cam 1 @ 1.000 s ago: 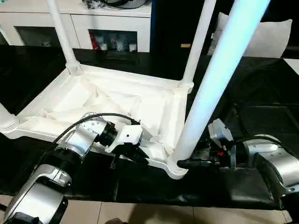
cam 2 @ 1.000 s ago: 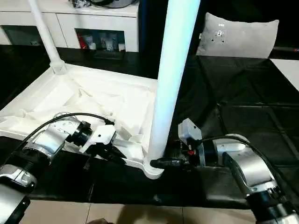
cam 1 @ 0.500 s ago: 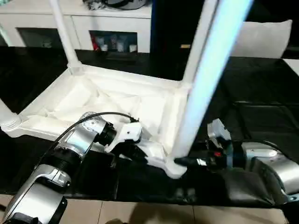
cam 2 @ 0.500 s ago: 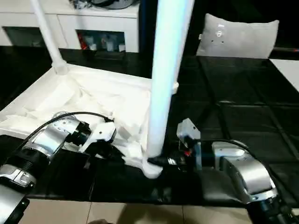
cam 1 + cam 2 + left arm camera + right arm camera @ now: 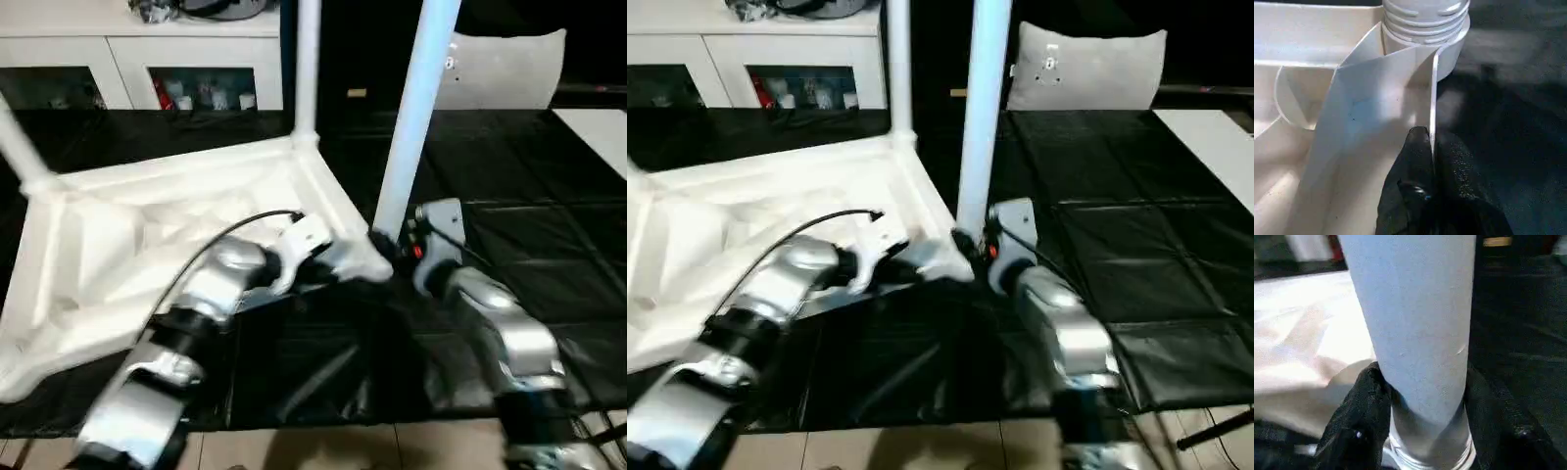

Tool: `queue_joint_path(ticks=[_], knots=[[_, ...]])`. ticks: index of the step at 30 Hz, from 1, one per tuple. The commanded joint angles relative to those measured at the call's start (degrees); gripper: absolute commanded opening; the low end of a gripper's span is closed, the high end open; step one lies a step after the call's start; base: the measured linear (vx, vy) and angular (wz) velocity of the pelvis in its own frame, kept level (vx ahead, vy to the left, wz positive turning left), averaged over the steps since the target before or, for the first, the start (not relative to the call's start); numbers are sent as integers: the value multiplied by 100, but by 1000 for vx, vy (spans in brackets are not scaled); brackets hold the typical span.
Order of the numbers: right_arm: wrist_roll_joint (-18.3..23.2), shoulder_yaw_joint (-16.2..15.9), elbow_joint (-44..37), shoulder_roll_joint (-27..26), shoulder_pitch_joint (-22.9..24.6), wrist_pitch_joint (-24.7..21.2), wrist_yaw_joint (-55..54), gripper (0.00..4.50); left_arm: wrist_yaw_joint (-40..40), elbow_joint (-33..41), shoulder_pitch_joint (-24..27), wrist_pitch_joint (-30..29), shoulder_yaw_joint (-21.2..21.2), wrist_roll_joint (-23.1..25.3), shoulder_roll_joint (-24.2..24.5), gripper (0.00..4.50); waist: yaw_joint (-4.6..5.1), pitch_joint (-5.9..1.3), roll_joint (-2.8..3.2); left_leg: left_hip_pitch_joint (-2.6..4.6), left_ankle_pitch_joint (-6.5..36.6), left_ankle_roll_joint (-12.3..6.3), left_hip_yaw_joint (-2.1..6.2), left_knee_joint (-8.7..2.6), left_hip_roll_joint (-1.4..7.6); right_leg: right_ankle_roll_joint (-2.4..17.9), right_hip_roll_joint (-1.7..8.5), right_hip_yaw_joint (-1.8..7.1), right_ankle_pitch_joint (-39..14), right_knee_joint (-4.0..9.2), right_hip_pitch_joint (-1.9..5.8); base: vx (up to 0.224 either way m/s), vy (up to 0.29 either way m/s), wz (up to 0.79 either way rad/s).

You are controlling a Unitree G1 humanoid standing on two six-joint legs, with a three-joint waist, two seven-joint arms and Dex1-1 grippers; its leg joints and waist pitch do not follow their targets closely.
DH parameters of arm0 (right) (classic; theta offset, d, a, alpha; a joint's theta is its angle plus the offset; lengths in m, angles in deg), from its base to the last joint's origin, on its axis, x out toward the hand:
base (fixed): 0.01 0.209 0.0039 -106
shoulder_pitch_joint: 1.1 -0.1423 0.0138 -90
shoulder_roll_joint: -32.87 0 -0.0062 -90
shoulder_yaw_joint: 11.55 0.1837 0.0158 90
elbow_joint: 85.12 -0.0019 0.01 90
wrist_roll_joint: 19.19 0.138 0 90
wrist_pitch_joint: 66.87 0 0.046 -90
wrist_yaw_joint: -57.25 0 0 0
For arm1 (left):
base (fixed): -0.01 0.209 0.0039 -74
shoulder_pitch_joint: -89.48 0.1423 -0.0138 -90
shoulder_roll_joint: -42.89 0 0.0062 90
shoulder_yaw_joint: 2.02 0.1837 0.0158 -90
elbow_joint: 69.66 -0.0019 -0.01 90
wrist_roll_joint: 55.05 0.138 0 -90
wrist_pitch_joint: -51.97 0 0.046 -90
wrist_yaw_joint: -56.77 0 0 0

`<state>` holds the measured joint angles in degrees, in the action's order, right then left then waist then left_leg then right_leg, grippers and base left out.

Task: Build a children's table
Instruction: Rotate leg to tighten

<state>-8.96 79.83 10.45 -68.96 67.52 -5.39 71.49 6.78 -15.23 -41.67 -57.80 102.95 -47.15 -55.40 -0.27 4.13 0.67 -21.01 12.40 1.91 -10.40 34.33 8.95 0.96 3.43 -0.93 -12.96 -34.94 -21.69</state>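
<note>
Your left gripper [image 5: 1432, 156] is clenched on the thin rim wall of the children's table [image 5: 147, 235], one black finger either side of the edge, just short of the corner socket. Your right gripper [image 5: 1420, 431] is grasping the nearest leg [image 5: 1410, 323] at its base, a finger on each flank.

Head views: the table lies upside down on the black mat [image 5: 549, 196], ribbed underside up, with the legs standing upward out of the corners. Both grippers meet at the near corner, the left coming in from the table's inner side and the right from the open mat side. The gripped leg [image 5: 416, 108] rises straight up from between them; another leg [image 5: 306, 69] stands beyond at the far corner, in front of the white cabinet [image 5: 137, 59].

Left wrist view: the rim is a thin sheet, so expect it to flex if you pull hard. The threaded collar of the socket [image 5: 1425, 19] sits just ahead of the fingertips and looks stiffer; the ribs beside it would also bear load better than the bare edge.

Right wrist view: the leg is smooth, round and tapered, so it will likely slip upward through the fingers. Hold it low, near the collar. The whole piece reads as light hollow plastic, rigid enough to drag but easy to tip with those long legs up.
</note>
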Motion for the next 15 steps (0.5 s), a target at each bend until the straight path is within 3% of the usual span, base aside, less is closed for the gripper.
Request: queue_joint_path(ticks=[1, 3, 4, 8, 12, 15], knots=[[201, -412, 374, -479, 149, -258, -15, 248, 373, 45, -147, 38, 144, -25, -423, 0, -29, -307, -49, 40, 113, -398, 174, -447, 401, 1460, 507, 252, 249, 367, 211, 0, 0, 0], [197, -354, 363, -538, 164, -200, -90, 261, 433, 47, -148, 40, 139, -14, -444, 0, -31, -288, -47, 38, 147, -477, 164, -453, 405, 1509, 509, 245, 393, 371, 200, 0, 0, 0], [209, -260, 317, -587, 213, -127, -171, 273, 473, 38, -142, 92, 138, 2, -449, 0, -32, -296, -36, 49, 295, -471, 166, -460, 413, 1518, 522, 245, 223, 385, 207, 0, 0, 0], [225, -128, 45, -491, 376, -27, -123, 311, 414, -25, -93, 350, 147, 7, -354, 0, -47, -275, -26, 67, 633, -309, 169, -497, 431, 1419, 506, 257, -298, 435, 190, 0, 0, 0], [231, -134, -301, -135, 523, -33, 214, 345, 42, 28, 35, 605, 209, -39, -189, 0, -87, -318, -30, 50, 206, -416, 168, -458, 426, 1420, 508, 251, 409, 359, 232, 0, 0, 0], [228, -191, -604, 457, 645, -108, 767, 368, -336, 81, 206, 926, 217, -144, -12, 0, -107, -323, -48, 43, 158, -534, 156, -434, 419, 1470, 514, 251, 645, 342, 255, 0, 0, 0]])
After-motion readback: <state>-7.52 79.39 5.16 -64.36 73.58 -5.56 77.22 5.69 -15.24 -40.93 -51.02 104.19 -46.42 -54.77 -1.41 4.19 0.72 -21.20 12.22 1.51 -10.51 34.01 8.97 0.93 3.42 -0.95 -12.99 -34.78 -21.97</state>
